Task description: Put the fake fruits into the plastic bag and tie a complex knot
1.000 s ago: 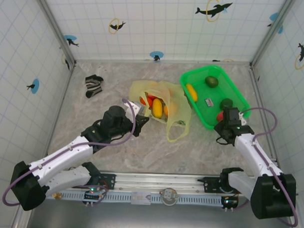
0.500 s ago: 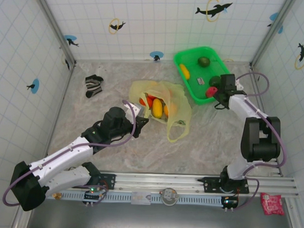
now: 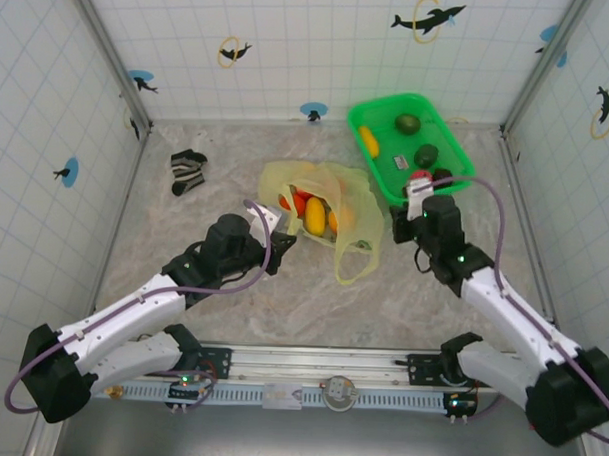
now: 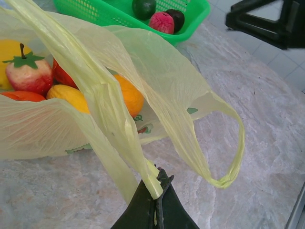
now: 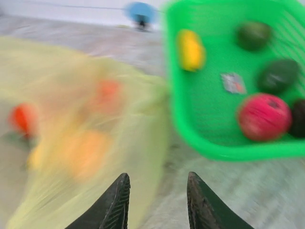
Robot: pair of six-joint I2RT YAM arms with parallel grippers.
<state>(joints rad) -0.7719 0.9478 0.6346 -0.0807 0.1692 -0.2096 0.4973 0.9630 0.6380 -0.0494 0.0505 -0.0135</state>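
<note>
Left gripper (image 4: 156, 190) is pinched tight on a bunched strip of the plastic bag (image 4: 157, 71), whose mouth gapes open. The bag sits mid-table, just left of the green basket (image 3: 389, 99). Its free handle loop (image 4: 232, 157) lies slack on the marbled top. In the bag are orange, yellow and red fake fruits (image 3: 315, 214). Right gripper (image 5: 157, 198) hovers between bag and basket, fingers parted, nothing between them. A red fruit (image 5: 264, 116), a yellow one and dark ones lie in the basket. A striped sock (image 3: 187, 171) lies well off to the left.
</note>
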